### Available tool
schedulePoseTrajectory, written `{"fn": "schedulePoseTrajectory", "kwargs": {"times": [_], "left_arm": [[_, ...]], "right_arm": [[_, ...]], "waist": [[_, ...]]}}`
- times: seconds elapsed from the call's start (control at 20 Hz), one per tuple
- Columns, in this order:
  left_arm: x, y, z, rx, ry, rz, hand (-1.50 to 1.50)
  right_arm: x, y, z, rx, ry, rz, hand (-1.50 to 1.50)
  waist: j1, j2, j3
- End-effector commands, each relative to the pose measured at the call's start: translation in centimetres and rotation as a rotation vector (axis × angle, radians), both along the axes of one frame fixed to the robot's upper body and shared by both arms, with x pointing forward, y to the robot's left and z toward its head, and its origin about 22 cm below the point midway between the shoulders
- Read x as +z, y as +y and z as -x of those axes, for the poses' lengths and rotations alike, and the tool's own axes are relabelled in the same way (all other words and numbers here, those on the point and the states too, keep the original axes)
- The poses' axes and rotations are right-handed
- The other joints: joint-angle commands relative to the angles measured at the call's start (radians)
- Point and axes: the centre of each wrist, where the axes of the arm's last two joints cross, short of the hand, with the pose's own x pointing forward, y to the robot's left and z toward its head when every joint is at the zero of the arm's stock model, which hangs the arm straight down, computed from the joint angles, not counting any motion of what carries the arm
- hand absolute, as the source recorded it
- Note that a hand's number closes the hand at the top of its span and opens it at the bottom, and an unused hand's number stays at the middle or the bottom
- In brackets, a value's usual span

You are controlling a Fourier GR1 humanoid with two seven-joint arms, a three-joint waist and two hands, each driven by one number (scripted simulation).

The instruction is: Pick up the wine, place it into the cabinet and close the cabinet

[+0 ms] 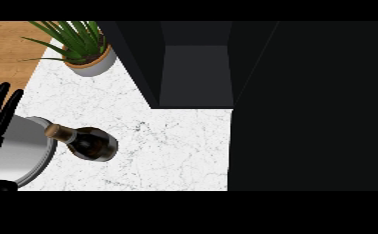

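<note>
Wine bottle (88, 142) stood at lower left of frame, apart from left hand (9, 103) at left edge; fingers straight, holding nothing. Cabinet (196, 73) open, upper centre.

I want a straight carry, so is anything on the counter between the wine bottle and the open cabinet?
Nothing visible: bare marble counter lies between the wine bottle and the open cabinet. The potted plant stands off to the left.

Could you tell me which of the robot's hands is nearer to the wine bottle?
Left. The left hand rests open at the view's left edge, just left of the wine bottle; the right hand is out of view.
</note>
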Motion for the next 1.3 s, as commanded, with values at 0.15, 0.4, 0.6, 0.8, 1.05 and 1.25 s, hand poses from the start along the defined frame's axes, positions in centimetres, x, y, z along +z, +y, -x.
{"fn": "schedulePoseTrajectory", "kwargs": {"times": [0.15,0.4,0.6,0.8,1.05,1.25], "left_arm": [[-3.0,2.3,-0.5,0.020,0.042,-0.017,-1.50],[-5.4,2.0,-1.2,0.037,0.076,-0.053,-1.50],[-8.2,3.1,-0.6,0.018,0.092,-0.028,-1.50],[-8.6,4.8,-0.8,0.031,0.114,-0.032,-1.50],[-12.4,5.1,-0.7,0.021,0.126,-0.074,-1.50],[-14.3,4.6,-0.7,0.013,0.142,-0.063,-1.50]], "right_arm": [[0.5,0.4,0.0,0.024,-0.017,-0.016,-1.50],[-0.4,0.6,0.1,0.029,-0.011,-0.035,-1.50],[-1.5,0.5,0.0,0.030,-0.010,-0.040,-1.50],[-0.8,0.3,0.9,0.020,-0.034,-0.016,-1.50],[0.7,1.5,-0.7,0.041,-0.022,-0.020,-1.50],[0.6,1.0,0.6,0.025,-0.021,-0.008,-1.50]], "waist": [[-0.001,0.001,0.000],[-0.002,0.001,0.000],[-0.003,0.001,0.000],[-0.003,0.000,0.000],[-0.001,0.001,0.000],[-0.004,0.001,0.000]]}}
